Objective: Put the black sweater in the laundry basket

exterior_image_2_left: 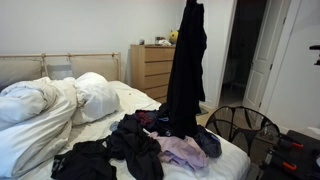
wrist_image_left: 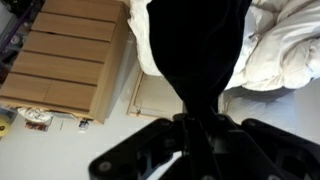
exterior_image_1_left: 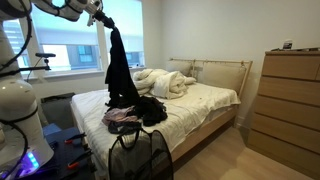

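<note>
Black sweater [exterior_image_1_left: 118, 70] hangs over the cluttered bed [exterior_image_1_left: 215, 100], wooden dresser [exterior_image_1_left: 288, 105] nearby.

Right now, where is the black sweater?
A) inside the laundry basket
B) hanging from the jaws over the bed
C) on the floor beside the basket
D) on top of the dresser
B: the black sweater hangs lengthwise from the shut jaws above the clothes on the bed, while the laundry basket stands apart on the floor.

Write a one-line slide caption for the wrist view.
The tool, shut on a dangling black fabric sweater, with a pale wooden chest of drawers and rumpled white duvet beyond.
</note>
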